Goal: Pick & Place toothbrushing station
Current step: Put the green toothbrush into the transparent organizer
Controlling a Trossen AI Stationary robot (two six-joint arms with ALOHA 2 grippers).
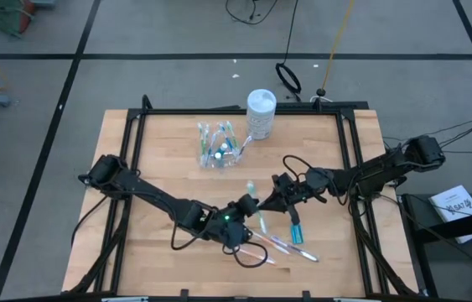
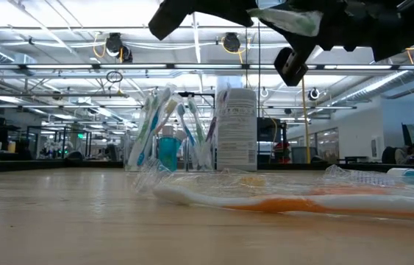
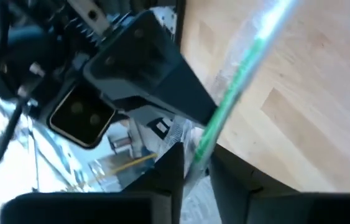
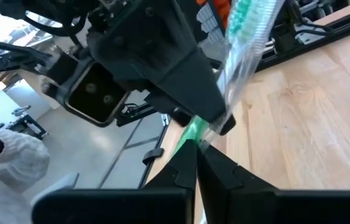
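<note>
A green toothbrush in a clear wrapper [image 1: 251, 191] hangs above the middle of the table, between my two grippers. My left gripper [image 1: 245, 205] comes from the left and my right gripper [image 1: 267, 201] from the right; the right one is shut on it and the left one is opening. The clear cup [image 1: 217, 148] stands on its base at the far middle, with several toothbrushes and a teal tube upright in it. Loose wrapped toothbrushes [image 1: 279, 245] and a teal toothpaste tube [image 1: 296, 228] lie flat on the table nearer the front. My left gripper has the toothbrush's green handle [image 3: 204, 144] between its two fingers [image 3: 176, 169], which lie across it. The brush runs on past the fingers and is clear of the table. My right gripper pinches the green handle [image 4: 194, 132] between its two fingers [image 4: 186, 167], next to the left gripper's finger [image 4: 215, 118]. The fingers lie across the brush. The wrapped length [image 4: 244, 43] slants away beyond them, clear of the table.
A tall white canister [image 1: 261, 113] stands at the far edge, right of the cup. An orange-handled wrapped toothbrush [image 2: 287, 203] lies close in front of the low camera. Bare wood lies at the table's left and near left.
</note>
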